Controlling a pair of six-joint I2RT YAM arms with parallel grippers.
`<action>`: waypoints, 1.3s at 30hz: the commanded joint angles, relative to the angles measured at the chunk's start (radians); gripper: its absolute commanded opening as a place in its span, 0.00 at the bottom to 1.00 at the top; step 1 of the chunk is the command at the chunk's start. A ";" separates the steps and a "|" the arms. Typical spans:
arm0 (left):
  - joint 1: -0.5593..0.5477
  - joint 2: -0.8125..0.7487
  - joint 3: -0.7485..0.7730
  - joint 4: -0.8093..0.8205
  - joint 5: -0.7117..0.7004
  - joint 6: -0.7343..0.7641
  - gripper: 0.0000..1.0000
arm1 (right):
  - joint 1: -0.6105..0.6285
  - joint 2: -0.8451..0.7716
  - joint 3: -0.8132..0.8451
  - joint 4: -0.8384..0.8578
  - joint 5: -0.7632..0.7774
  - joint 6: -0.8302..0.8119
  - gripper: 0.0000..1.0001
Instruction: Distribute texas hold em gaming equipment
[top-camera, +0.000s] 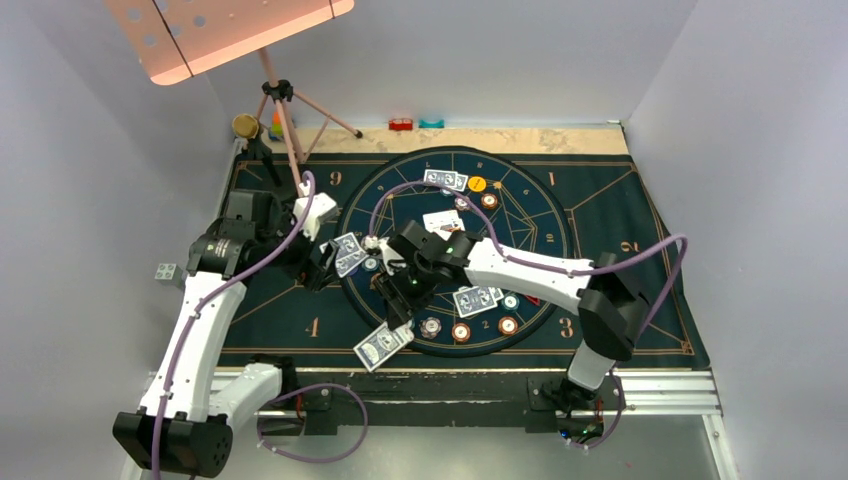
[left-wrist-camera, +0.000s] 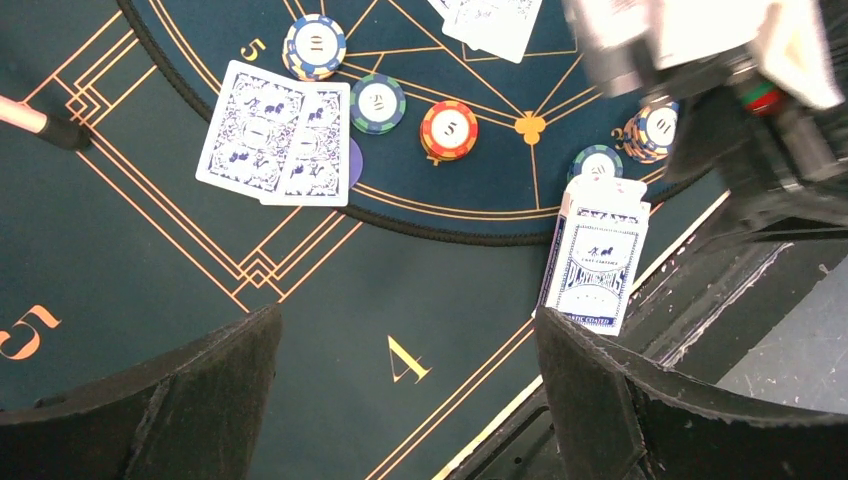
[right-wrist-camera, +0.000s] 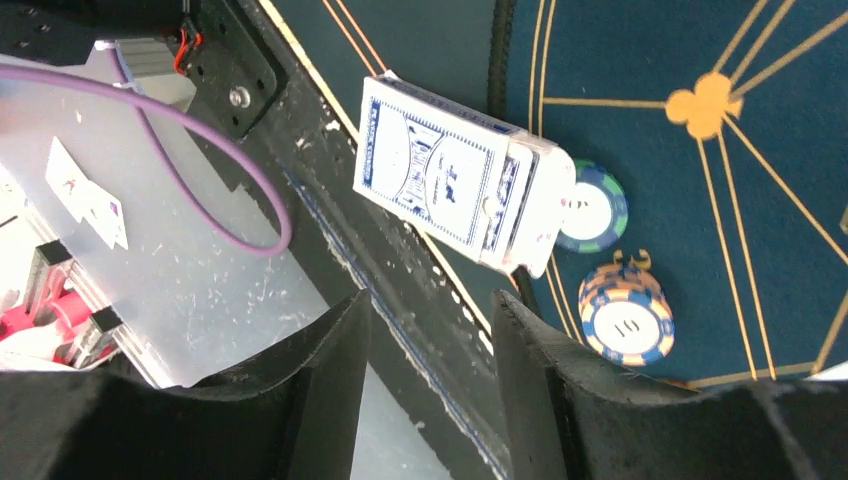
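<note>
A blue-backed card box lies at the mat's near edge; it also shows in the left wrist view and the right wrist view. Two face-down cards lie on the left edge of the round mat. More cards and chips lie on the round mat. A yellow disc sits at the back. My left gripper is open and empty above the "4". My right gripper is open and empty, just above the card box.
A pink music stand's tripod stands at the back left. Small red and teal blocks sit on the far edge. A metal rail runs along the near edge. The right arm hangs close to my left gripper.
</note>
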 joint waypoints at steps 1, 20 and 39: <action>0.007 -0.006 -0.015 0.053 -0.010 0.012 1.00 | 0.002 -0.098 0.031 -0.099 0.096 0.001 0.51; 0.215 0.090 -0.081 0.361 -0.078 -0.255 1.00 | -0.598 -0.705 -0.309 0.311 0.955 0.021 0.83; 0.277 0.195 -0.528 1.295 -0.111 -0.352 1.00 | -0.739 -0.488 -0.888 1.449 1.319 -0.341 0.94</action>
